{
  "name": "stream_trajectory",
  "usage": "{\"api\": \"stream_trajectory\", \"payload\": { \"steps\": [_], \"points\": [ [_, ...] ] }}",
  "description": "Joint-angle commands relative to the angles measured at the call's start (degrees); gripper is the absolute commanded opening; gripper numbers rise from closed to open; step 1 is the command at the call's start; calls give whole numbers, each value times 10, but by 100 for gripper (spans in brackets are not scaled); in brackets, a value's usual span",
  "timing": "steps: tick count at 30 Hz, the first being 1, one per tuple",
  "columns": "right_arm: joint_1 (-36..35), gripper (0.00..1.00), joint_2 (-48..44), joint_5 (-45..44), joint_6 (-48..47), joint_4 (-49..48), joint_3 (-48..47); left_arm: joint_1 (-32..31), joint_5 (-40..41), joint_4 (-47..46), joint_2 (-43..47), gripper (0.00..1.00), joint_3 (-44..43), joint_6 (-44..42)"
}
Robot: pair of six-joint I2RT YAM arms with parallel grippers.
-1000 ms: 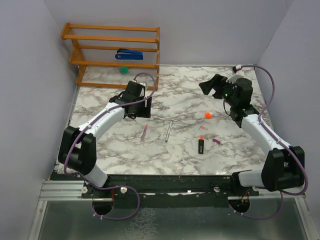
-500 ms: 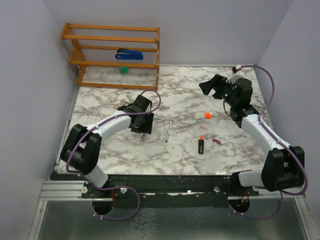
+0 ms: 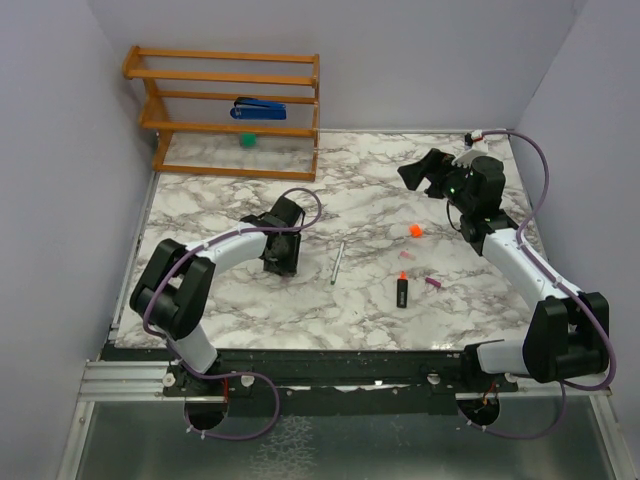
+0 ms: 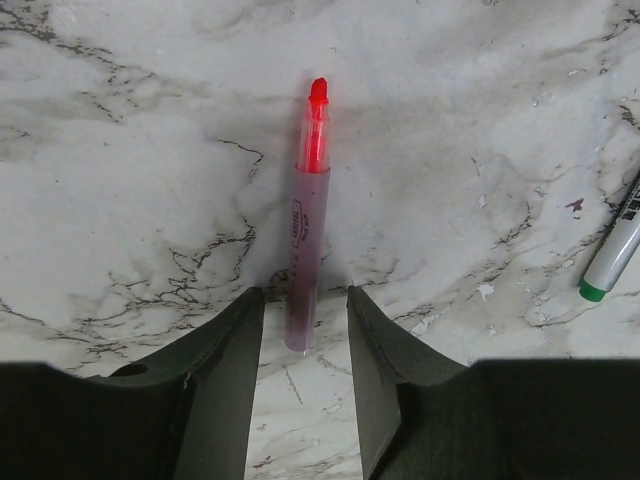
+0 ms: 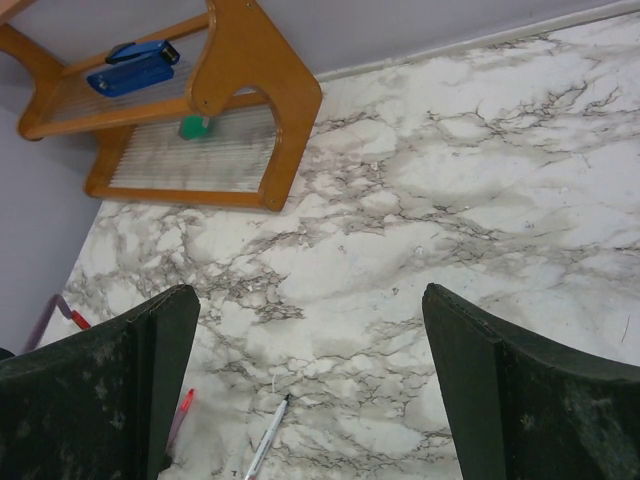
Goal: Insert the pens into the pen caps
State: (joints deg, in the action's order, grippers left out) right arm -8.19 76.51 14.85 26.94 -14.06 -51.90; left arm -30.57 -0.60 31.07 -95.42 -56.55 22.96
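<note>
A slim pink pen (image 4: 305,250) with a red tip lies on the marble table (image 3: 220,200). My left gripper (image 4: 305,300) is down at the table, open, with a finger on either side of the pen's rear end and a small gap on each side. In the top view that gripper (image 3: 283,262) covers the pen. To its right lies the silver-grey pen (image 3: 337,262). The black marker (image 3: 402,290) lies further right, in front of the orange cap (image 3: 415,231) and the pale pink cap (image 3: 406,256) and left of the magenta cap (image 3: 433,283). My right gripper (image 3: 418,172) hangs wide open above the back right.
A wooden rack (image 3: 230,100) stands at the back left, holding a blue stapler (image 3: 258,107) and a green ball (image 3: 248,140). Purple walls close in the table on the left, back and right.
My left gripper has moved toward the near edge and come down over the pink pen, and its jaws have narrowed around it. The right arm has not moved.
</note>
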Motion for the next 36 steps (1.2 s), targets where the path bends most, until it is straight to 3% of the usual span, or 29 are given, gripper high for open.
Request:
{"api": "stream_trajectory", "payload": {
  "steps": [1,6,11,15,17,24,29,36],
  "points": [
    [1,100,6,7,-8,-8,6,-2,-11,0,-25,37,4,0],
    [1,100,6,8,-8,-7,6,-3,-23,1,-44,0,9,-2],
    [0,100,13,10,-1,-15,12,-9,-17,-8,-36,0,1,-18],
    [0,100,37,115,28,-73,24,-9,-8,-62,14,0,-41,-56],
    [-6,100,44,158,58,-120,37,-9,-36,-116,46,0,-55,-73],
    [-67,96,65,166,120,-221,55,-10,-202,-332,126,0,-6,-62],
    [-79,91,88,168,136,-256,56,-12,-269,-395,144,0,24,-38],
    [-104,79,104,168,135,-275,45,-31,-292,-447,140,0,27,-20]
  ]
}}
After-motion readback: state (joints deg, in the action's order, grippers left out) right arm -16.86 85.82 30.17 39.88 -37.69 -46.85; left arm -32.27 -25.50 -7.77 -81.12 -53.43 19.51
